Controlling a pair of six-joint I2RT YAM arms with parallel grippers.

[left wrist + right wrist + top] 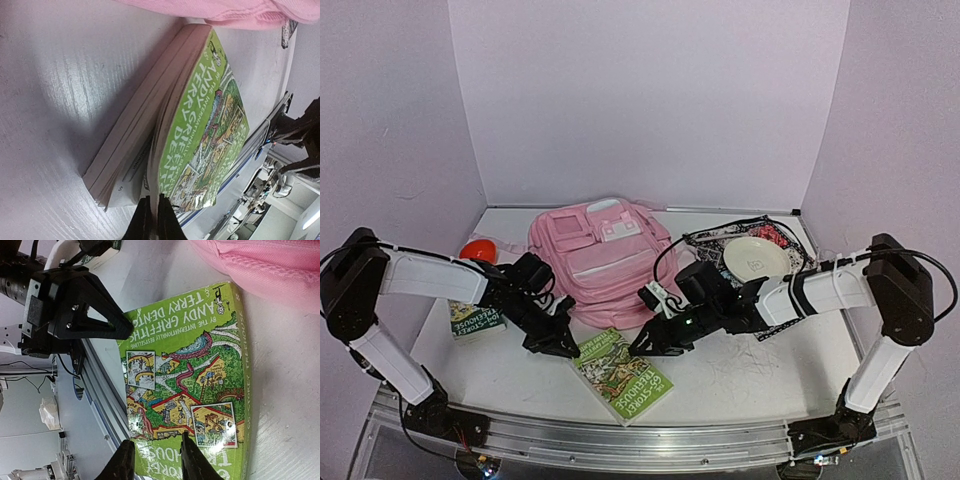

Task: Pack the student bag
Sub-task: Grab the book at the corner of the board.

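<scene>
The left gripper [154, 207] is clamped on the lifted front cover of the green paperback [210, 125]. The right gripper [156, 442] hovers narrowly parted over it. The pink backpack [595, 260] lies just behind.

white tabletop [760, 375], pink backpack [595, 262] lying flat from centre toward 12 o'clock, green paperback [623, 373] at 6 o'clock, second green book [476, 318] at 9 o'clock, red-orange round object [478, 250] at 10 o'clock, patterned black-and-white fabric [705, 245] at 2 o'clock
</scene>
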